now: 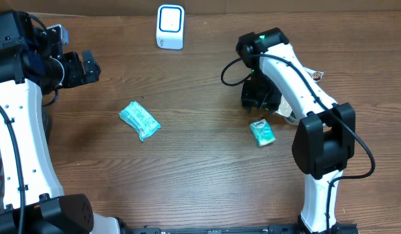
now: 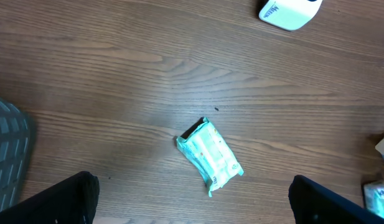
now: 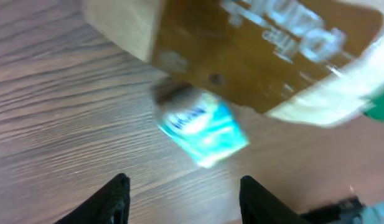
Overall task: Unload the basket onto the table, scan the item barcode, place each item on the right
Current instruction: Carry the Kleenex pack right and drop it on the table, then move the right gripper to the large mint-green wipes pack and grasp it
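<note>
My right end effector [image 3: 184,185] is open, empty, near the small teal plastic packet [image 3: 204,134]; looks light, squishy; I'd pinch its long edges.

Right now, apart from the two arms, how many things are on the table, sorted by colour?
Teal: 2, the large teal packet and the small teal packet
White: 1, the white barcode scanner
Brown: 1, the brown printed package, mostly hidden under the right arm in the overhead view
Green: 1, the green-lidded jar
Grey: 1, the grey basket
Total: 6
</note>
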